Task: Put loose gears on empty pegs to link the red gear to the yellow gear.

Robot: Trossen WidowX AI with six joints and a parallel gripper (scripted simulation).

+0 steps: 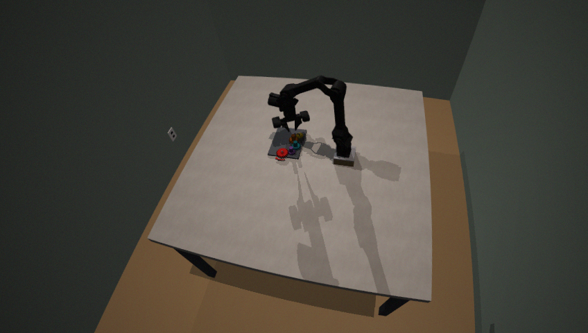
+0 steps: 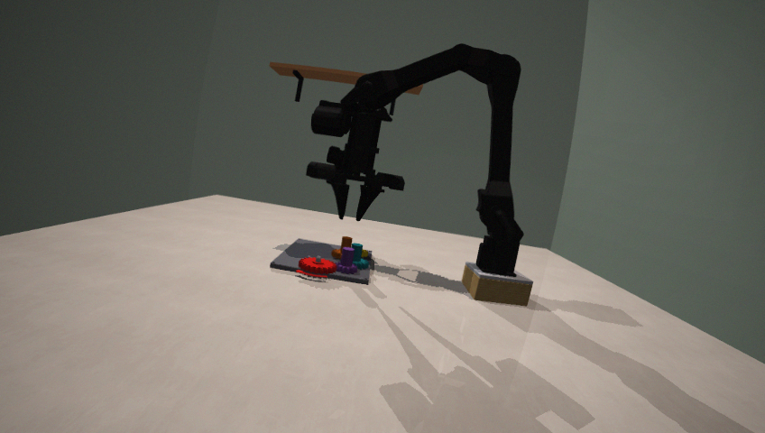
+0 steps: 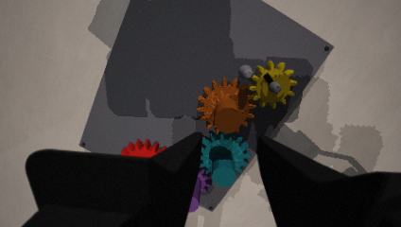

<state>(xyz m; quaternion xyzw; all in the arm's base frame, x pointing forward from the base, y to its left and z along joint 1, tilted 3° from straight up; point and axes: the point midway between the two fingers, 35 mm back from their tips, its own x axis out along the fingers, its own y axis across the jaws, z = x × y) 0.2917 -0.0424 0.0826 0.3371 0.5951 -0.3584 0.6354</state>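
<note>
Orange, teal and purple gears (image 1: 293, 138) (image 2: 345, 244) (image 3: 226, 109) are seemingly bridging red and yellow; the released claw (image 1: 292, 130) (image 2: 349, 219) (image 3: 229, 141) is hovering above.

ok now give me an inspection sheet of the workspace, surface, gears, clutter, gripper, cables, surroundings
surface: pale table top, arm shadows across it
board: grey board, lying on the table
gears: red gear, purple gear, teal gear, orange gear and yellow gear, all on the board
empty peg: one, beside the yellow gear
clutter: nothing seen
gripper: open, holding nothing, above the board
cables: nothing seen
surroundings: green walls, wooden shelf, wall socket
</note>
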